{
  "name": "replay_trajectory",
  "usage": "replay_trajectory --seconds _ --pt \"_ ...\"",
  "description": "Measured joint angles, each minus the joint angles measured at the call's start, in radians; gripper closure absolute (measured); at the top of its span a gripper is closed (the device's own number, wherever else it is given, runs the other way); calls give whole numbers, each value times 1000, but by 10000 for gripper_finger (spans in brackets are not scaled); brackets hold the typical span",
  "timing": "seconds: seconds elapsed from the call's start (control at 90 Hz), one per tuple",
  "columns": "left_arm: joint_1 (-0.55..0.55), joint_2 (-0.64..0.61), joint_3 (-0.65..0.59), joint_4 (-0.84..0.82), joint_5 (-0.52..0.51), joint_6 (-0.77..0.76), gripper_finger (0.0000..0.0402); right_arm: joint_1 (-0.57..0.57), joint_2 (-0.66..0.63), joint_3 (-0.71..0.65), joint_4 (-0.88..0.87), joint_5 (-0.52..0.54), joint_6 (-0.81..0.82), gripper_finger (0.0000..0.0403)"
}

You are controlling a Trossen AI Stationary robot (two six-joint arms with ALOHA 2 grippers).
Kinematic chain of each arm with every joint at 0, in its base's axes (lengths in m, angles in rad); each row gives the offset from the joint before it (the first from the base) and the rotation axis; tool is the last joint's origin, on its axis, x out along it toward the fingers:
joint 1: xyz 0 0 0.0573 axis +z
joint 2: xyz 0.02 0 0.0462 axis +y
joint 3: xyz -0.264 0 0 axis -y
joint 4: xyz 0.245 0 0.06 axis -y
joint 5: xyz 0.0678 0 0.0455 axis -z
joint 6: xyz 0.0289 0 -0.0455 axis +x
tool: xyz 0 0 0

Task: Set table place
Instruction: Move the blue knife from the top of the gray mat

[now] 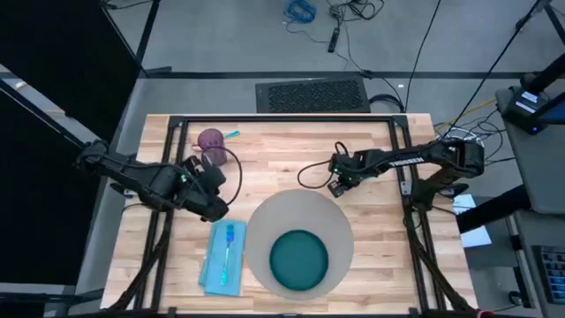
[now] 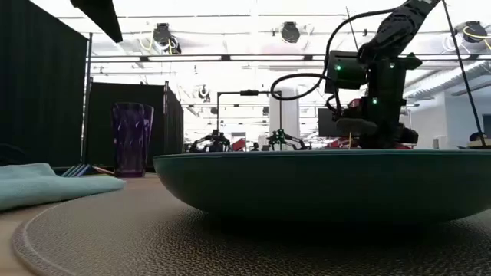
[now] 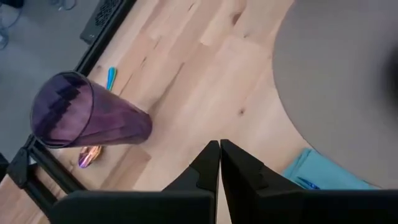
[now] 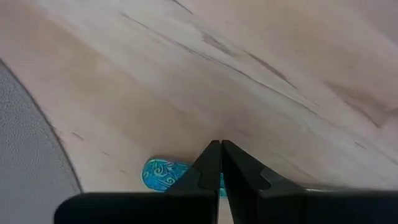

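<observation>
The round grey placemat (image 1: 265,221) lies flat at the wooden worktop's (image 1: 282,150) near edge, a smooth teal plate (image 1: 298,260) on it. Both grippers, left (image 1: 214,210) and right (image 1: 336,186), have fingers pressed together, holding nothing, the left over bare wood, the right over a teal-handled utensil.

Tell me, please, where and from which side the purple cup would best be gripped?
The purple cup stands upright on the table, open rim up, behind the left gripper. Probably grip its side wall around mid-height, approaching level from the front; a utensil lies behind it, so that side looks more cluttered.
</observation>
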Motion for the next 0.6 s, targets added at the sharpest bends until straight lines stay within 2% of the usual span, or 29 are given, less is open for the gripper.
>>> replay_trajectory --seconds 0.156,0.6 --pt "-7 0 0 -1 0 -23 402 39 -3 2 -73 -47 17 403" --pt "-7 0 0 -2 5 -24 402 135 -2 1 -193 -93 100 403"
